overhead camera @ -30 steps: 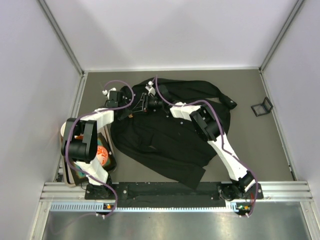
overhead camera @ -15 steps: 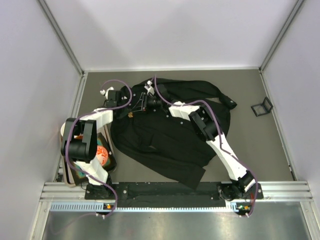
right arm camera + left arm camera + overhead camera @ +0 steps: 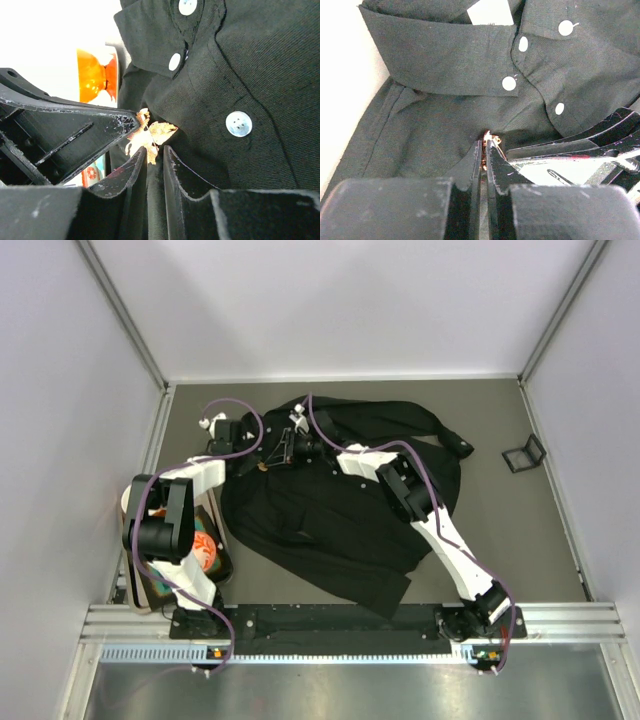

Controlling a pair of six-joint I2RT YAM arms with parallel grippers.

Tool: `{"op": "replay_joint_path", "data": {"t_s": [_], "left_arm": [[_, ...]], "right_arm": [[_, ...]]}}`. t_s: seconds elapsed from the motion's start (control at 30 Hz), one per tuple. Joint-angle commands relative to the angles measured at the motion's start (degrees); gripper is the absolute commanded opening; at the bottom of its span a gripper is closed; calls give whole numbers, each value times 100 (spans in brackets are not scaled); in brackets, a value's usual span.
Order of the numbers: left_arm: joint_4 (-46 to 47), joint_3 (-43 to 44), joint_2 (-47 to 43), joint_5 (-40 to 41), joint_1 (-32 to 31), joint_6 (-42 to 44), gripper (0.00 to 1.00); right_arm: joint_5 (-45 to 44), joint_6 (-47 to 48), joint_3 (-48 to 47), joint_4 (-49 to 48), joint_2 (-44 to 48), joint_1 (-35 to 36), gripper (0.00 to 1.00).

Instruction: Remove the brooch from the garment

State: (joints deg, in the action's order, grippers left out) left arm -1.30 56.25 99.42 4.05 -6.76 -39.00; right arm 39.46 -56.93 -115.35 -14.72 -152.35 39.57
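The black garment [image 3: 330,520] lies spread on the table, collar at the far left. The tiny orange leaf-shaped brooch [image 3: 262,467] sits just below the collar, between both grippers. In the left wrist view my left gripper [image 3: 485,146] is shut on the brooch [image 3: 489,136], whose orange edge pokes out past the fingertips against the garment [image 3: 445,65]. In the right wrist view my right gripper [image 3: 155,151] is pinched on a fold of the garment [image 3: 250,65] right below the brooch [image 3: 159,131]. The two grippers nearly touch at the tips.
A container with a round orange disc [image 3: 205,550] stands left of the garment beside the left arm; an orange piece of it shows in the right wrist view [image 3: 97,75]. A small black frame [image 3: 523,454] lies at the far right. Walls enclose the table.
Both grippers and the brooch have barely moved. Both grips are unchanged.
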Motion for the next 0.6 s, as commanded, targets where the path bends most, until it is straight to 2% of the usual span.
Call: {"op": "replay_joint_path", "data": {"t_s": [0.0, 0.07, 0.33, 0.57], "left_arm": [[358, 141, -45, -80, 26, 94, 6], [376, 141, -45, -133, 26, 208, 6], [-26, 211, -106, -80, 26, 139, 23], [-2, 79, -291, -80, 52, -142, 25]], "right_arm": [[44, 85, -348, -110, -128, 95, 20], [44, 94, -392, -84, -154, 95, 19], [53, 68, -401, -101, -181, 103, 17], [61, 76, -383, -101, -181, 103, 17]]}}
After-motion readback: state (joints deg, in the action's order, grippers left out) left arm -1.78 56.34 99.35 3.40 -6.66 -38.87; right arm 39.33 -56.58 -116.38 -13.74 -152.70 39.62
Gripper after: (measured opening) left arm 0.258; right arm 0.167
